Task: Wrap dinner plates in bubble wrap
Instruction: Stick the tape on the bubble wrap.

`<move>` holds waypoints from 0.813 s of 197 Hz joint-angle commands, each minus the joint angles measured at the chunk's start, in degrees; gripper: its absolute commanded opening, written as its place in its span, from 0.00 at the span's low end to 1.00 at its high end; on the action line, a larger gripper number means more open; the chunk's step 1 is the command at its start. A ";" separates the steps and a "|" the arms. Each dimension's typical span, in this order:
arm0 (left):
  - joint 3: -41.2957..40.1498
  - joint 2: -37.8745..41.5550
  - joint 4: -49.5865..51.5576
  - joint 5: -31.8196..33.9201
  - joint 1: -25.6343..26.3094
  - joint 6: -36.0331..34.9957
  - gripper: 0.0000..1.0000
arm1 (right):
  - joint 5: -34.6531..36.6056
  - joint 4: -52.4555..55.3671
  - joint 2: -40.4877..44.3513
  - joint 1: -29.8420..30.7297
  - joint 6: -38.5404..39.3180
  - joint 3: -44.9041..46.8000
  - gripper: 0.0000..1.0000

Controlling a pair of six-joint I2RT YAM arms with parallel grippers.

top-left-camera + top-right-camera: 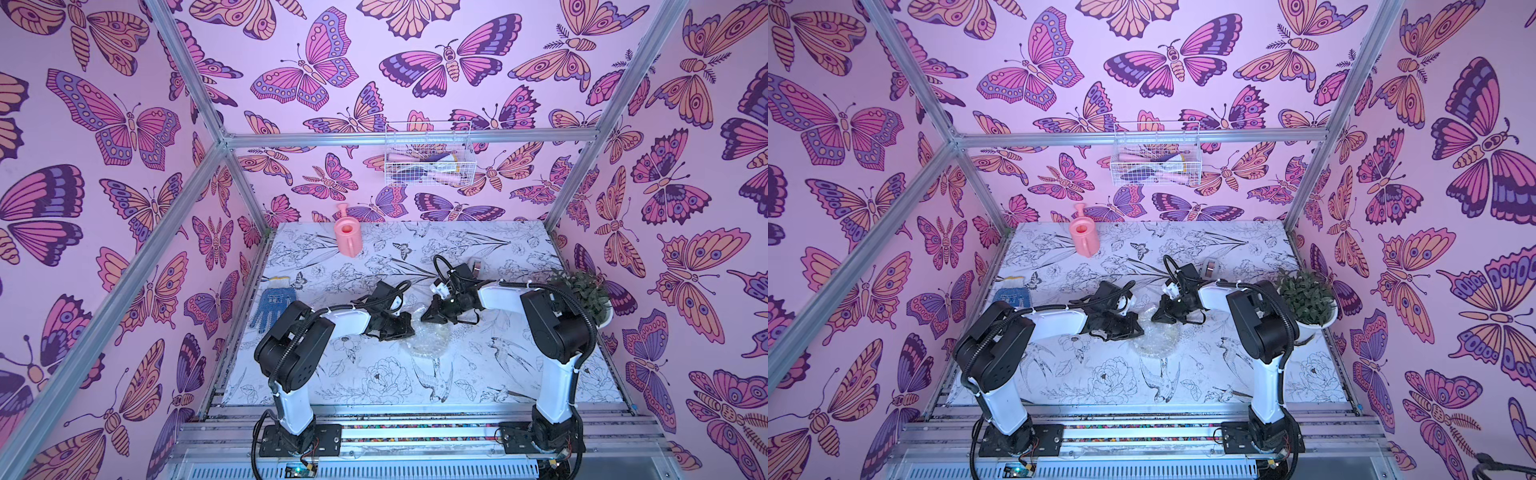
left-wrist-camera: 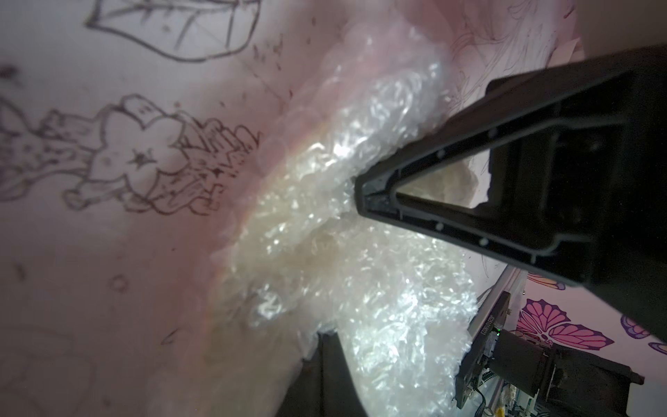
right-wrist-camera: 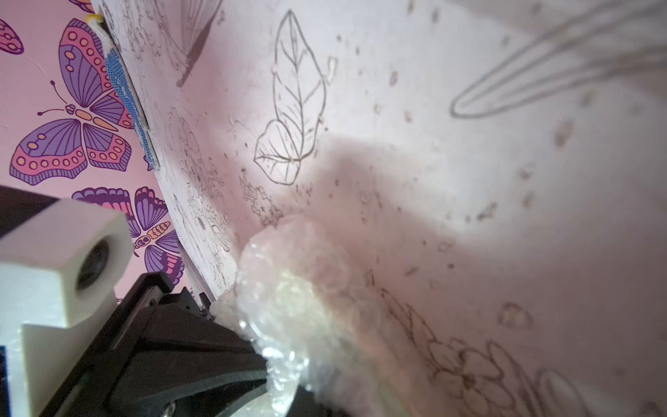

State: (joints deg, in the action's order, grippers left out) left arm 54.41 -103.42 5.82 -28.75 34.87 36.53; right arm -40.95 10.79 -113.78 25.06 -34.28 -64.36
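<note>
Top views: the bubble wrap [image 1: 428,337] lies bunched near the middle of the table [image 1: 511,374], with the plate [image 1: 434,348] only a faint round cream shape beneath. Left claw [image 1: 409,329] and right claw [image 1: 424,318] meet at the bundle's far side.
Left wrist: right claw [image 2: 361,196] fully closed, tip buried in the wrap.
Right wrist: left claw [image 3: 265,368] likewise closed against it; a pinched fold cannot be confirmed.
Judgement: wrap light, limp, slippery; plate hard, breakable. Grip loose folds, never the rim.
</note>
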 commanded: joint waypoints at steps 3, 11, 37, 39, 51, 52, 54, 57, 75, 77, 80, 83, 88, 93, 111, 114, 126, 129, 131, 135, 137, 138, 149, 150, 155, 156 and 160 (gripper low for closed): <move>1.59 3.84 13.49 6.41 0.15 -2.30 0.06 | 7.41 3.98 -2.68 -0.27 2.55 1.46 0.00; 3.25 5.65 16.31 8.60 0.18 -3.12 0.14 | 7.63 4.16 -2.04 -0.27 2.72 1.22 0.00; 7.79 11.12 22.61 14.93 0.15 -5.90 0.30 | 7.36 5.04 0.39 -0.27 3.59 -0.20 0.00; 8.01 11.46 22.77 15.43 0.14 -6.05 0.31 | 7.37 5.23 0.68 -0.27 3.74 -0.41 0.00; 9.10 14.17 23.63 17.68 0.10 -7.09 0.37 | 7.62 6.04 2.28 -0.53 4.31 -1.73 0.00; 9.16 14.32 23.67 17.86 0.10 -7.18 0.38 | 7.63 6.06 2.31 -0.58 4.40 -1.82 0.00; 9.25 14.76 23.78 18.25 0.11 -7.40 0.39 | 7.59 6.26 2.70 -0.61 4.47 -2.09 0.00; 9.51 15.28 23.94 18.64 -0.01 -7.74 0.41 | 7.63 6.35 3.10 -0.74 4.63 -2.36 0.00; 10.27 18.43 25.30 21.64 -1.21 -9.11 0.49 | 8.31 6.35 7.56 -2.18 5.11 -2.75 0.00; 10.23 18.67 25.40 21.99 -1.39 -9.29 0.49 | 8.51 6.46 8.32 -2.42 5.24 -2.74 0.00; 10.13 19.05 25.52 22.56 -1.65 -9.56 0.51 | 8.78 6.63 9.39 -2.77 5.50 -2.71 0.00; 9.92 19.64 25.63 23.27 -1.97 -9.82 0.52 | 9.11 6.96 10.51 -3.22 5.80 -2.70 0.05; 9.41 20.45 25.76 24.54 -2.62 -10.14 0.54 | 9.52 7.31 12.31 -3.97 6.30 -2.44 0.14; 8.67 21.11 25.73 25.70 -3.40 -10.30 0.56 | 9.92 7.55 14.13 -4.92 6.65 -2.11 0.25; 5.68 22.93 24.72 27.91 -7.50 -11.23 0.62 | 13.31 10.20 19.82 -8.53 9.82 -0.86 0.49; 5.24 23.15 24.60 28.63 -8.08 -11.44 0.63 | 14.20 10.82 20.47 -9.28 10.48 -0.63 0.60; 2.61 23.83 22.92 31.82 -10.42 -12.78 0.67 | 17.45 12.56 22.82 -12.35 13.19 1.08 1.00; 2.02 23.96 22.48 32.62 -11.09 -13.14 0.68 | 18.72 12.99 23.25 -13.06 13.84 1.53 1.00; 1.53 24.03 22.19 33.13 -11.55 -13.33 0.69 | 19.70 13.26 23.32 -13.69 14.19 1.91 1.00; 0.75 24.13 21.70 34.39 -12.33 -13.61 0.77 | 22.26 13.45 24.86 -14.71 14.95 2.89 1.00; 0.29 24.18 21.40 35.22 -12.82 -13.77 0.84 | 23.62 13.47 25.56 -15.20 15.37 3.48 1.00; 0.10 24.20 21.28 35.68 -13.04 -13.86 0.86 | 24.42 13.43 25.81 -15.47 15.55 3.64 1.00; -2.10 24.31 19.74 40.55 -15.16 -14.37 0.99 | 33.60 12.45 28.08 -17.91 17.44 7.17 1.00; -2.28 24.31 19.66 40.98 -15.39 -14.42 0.99 | 34.55 12.39 28.26 -18.06 17.56 7.46 1.00; -3.17 24.35 18.98 43.24 -16.48 -14.47 1.00 | 39.32 10.91 29.07 -18.83 18.27 9.16 1.00; -3.35 24.38 18.88 43.69 -16.71 -14.47 1.00 | 40.18 10.57 29.19 -19.00 18.46 9.56 1.00; -4.04 24.41 18.18 45.64 -17.43 -14.60 1.00 | 43.61 9.13 29.71 -19.48 19.24 11.00 1.00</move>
State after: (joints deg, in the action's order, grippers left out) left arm 54.30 -79.57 26.26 3.92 20.99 24.38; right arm -18.41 18.52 -85.62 8.51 -21.56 -60.53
